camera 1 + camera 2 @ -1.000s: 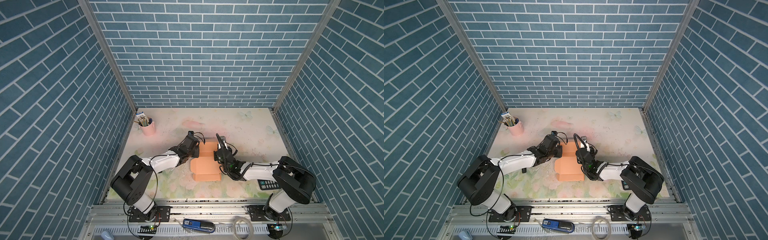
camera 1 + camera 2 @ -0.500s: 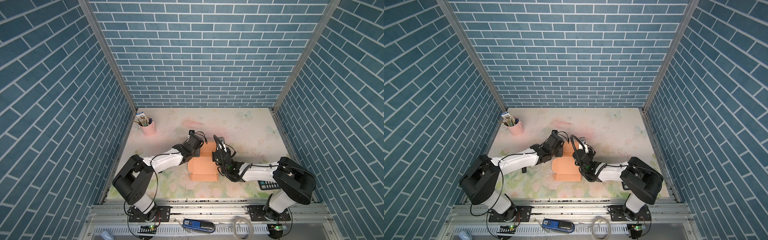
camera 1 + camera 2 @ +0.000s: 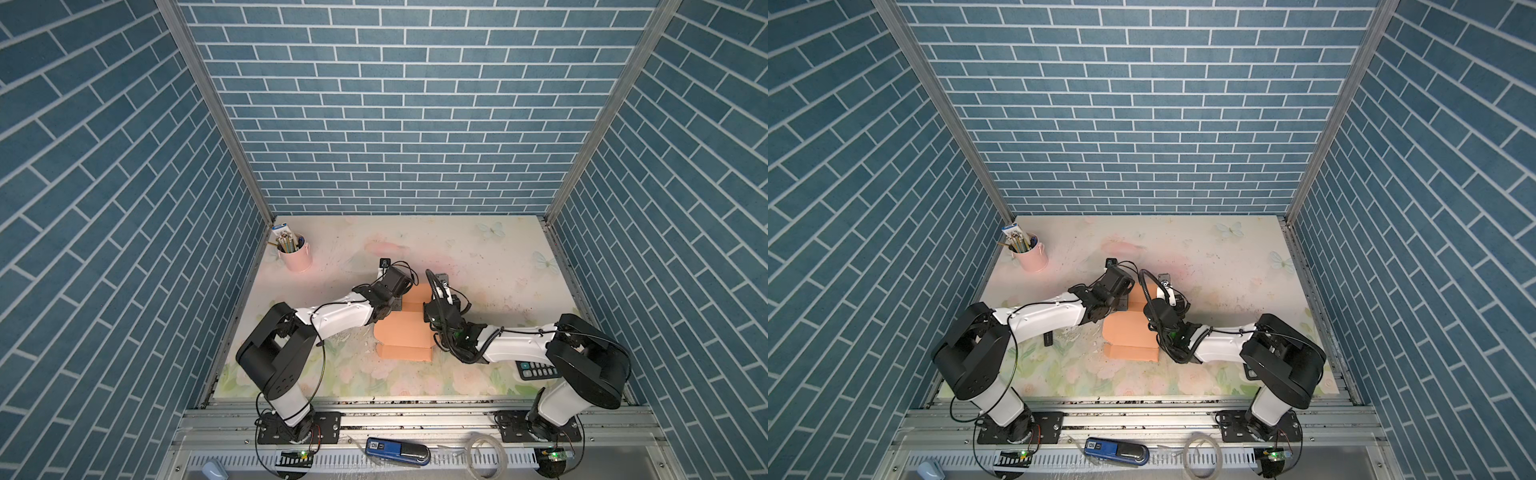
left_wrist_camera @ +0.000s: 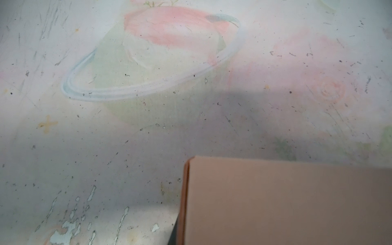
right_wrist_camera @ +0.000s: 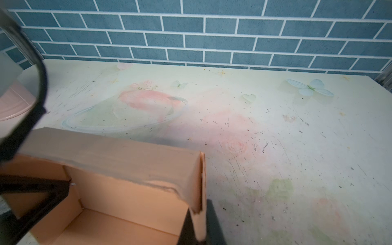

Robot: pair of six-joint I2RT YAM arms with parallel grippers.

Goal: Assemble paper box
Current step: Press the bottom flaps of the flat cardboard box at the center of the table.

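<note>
Looking at the paper box (image 3: pixel 403 336) near the middle of the desk (image 3: pixel 478 270), partly folded, with its far end raised into walls and its near panel and flap flat on the surface. Pinching the box's right-hand wall with the right gripper (image 5: pixel 199 220), one dark finger inside and one outside, pressed together on the thin cardboard. Apparently clamping the opposite wall with the left gripper (image 3: pixel 400 306), judging by the sliver of dark finger just beside that wall in the left wrist view; hard to confirm fully, with the card hiding most of it. Probably mid-step: squaring up the side walls before tucking any flap.

Risking a crease or tear along the far wall's fold, ragged-looking near the right corner, if pulled apart or twisted unevenly. Risking the walls springing flat if let go before a tab locks. Could also drag the whole light sheet across the desk under one-sided force, though well apart from the pink pencil cup (image 3: pixel 296 257) and the calculator (image 3: pixel 538 369)
</note>
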